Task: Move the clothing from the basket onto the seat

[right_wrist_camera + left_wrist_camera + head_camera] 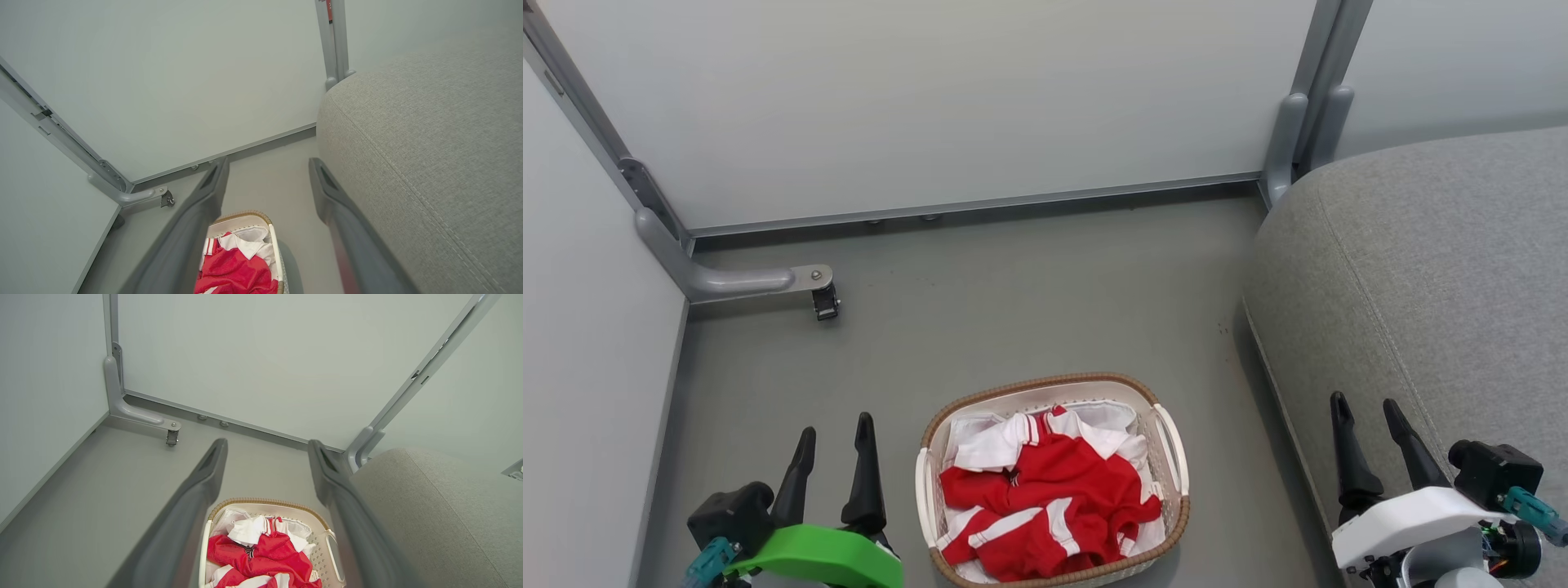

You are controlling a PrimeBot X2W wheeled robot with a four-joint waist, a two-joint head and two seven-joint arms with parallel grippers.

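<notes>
Head camera looks steeply down from high; basket [1045,381] at lower centre, seat [1421,286] at right; the 2 wrist cameras sit lower, facing forward, sharing both.

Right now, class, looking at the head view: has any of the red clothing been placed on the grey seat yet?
No, the clothing lies heaped inside the basket, which stands on the floor left of the seat.

Nothing can be read anywhere. A red sticker [328,4] sits at the top of the grey frame post [331,45] in the right wrist view, cut off and too small to make out. A small white tag [314,575] on the clothing [261,555] is too blurred to read.
</notes>
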